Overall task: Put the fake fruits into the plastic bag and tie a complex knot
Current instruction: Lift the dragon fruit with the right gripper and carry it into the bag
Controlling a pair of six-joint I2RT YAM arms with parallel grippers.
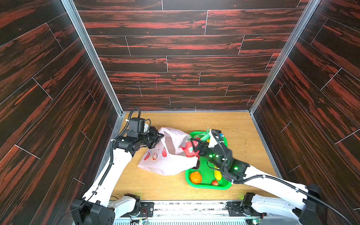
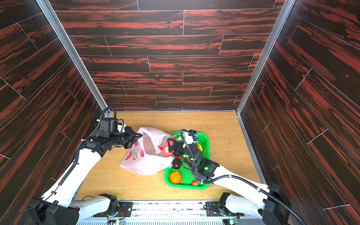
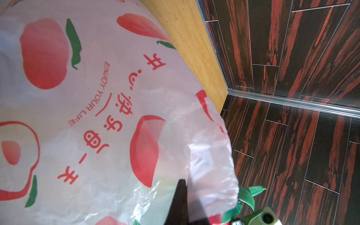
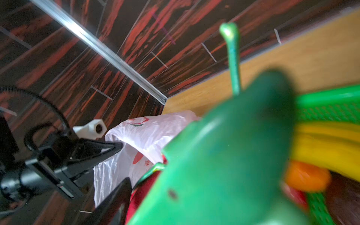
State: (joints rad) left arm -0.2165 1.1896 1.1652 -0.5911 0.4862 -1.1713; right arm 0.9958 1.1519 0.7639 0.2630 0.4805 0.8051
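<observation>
The whitish plastic bag [image 1: 165, 163] lies open-mouthed, the pink-green dragon fruit [image 1: 189, 149] at its mouth, an orange [image 1: 195, 177] nearby.

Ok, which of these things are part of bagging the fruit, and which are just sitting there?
Part of the job:
- plastic bag, rim pinched by the left gripper
- dragon fruit, held in the right gripper
- orange, strawberry, dark purple fruit, yellow fruit

Just there:
- green basket under the loose fruit
- wooden table
</observation>
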